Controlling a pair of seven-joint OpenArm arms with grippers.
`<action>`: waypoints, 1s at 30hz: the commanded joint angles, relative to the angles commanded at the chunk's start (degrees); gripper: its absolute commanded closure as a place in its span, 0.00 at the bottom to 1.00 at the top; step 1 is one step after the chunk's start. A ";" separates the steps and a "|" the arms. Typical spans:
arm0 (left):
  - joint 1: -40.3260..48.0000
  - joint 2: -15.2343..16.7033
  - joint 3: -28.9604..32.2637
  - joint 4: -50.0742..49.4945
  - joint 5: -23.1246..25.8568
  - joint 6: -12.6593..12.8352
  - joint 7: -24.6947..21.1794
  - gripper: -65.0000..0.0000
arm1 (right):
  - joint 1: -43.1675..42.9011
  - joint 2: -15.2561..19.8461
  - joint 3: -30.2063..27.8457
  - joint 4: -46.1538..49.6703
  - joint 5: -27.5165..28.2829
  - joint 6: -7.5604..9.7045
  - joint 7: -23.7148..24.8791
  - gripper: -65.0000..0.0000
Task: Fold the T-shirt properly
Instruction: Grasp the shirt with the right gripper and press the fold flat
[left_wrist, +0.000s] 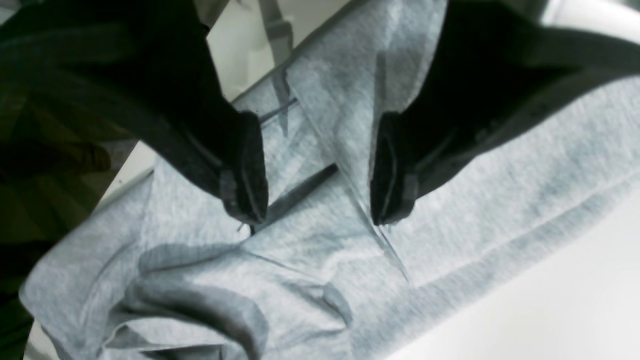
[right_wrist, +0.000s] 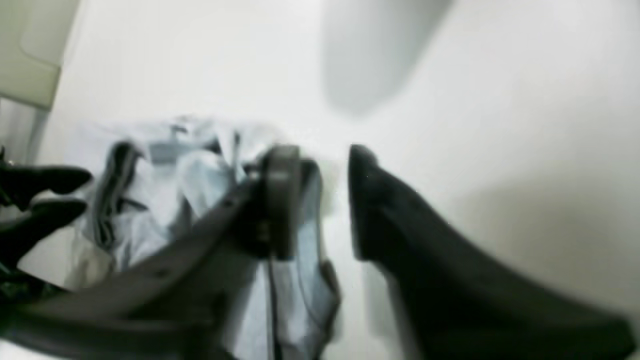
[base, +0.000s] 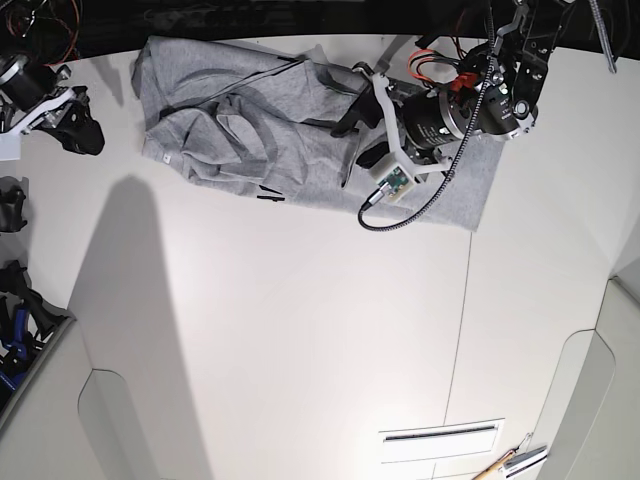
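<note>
The light grey T-shirt (base: 240, 120) lies crumpled and partly bunched along the far edge of the white table (base: 300, 330). My left gripper (base: 353, 140) hovers over the middle of it. In the left wrist view this gripper (left_wrist: 317, 210) stands open, its black fingertips (left_wrist: 245, 200) just above creased cloth (left_wrist: 475, 165), with nothing pinched between them. My right gripper (base: 85, 130) hangs off the shirt's left end, over bare table. In the right wrist view it (right_wrist: 322, 200) is open and empty, with the blurred shirt (right_wrist: 195, 185) beyond it.
A black cable (base: 430, 195) loops from the left arm over the shirt's right part. Black clamps (base: 12, 205) sit at the table's left edge. A slot (base: 440, 435) and small tools (base: 510, 462) are at the near right corner.
</note>
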 joint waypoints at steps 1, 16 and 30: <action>0.00 0.15 0.00 0.00 0.02 0.00 0.00 0.44 | -0.11 0.17 -0.02 -2.29 0.26 -0.02 -0.02 0.45; -0.02 0.22 0.00 0.00 0.04 0.00 -0.22 0.44 | 2.89 0.22 -17.29 -20.87 9.31 1.55 -4.11 0.45; -0.02 0.22 0.00 0.00 1.53 0.00 -0.20 0.44 | 2.91 -2.97 -18.64 -7.56 7.41 1.09 -5.60 0.45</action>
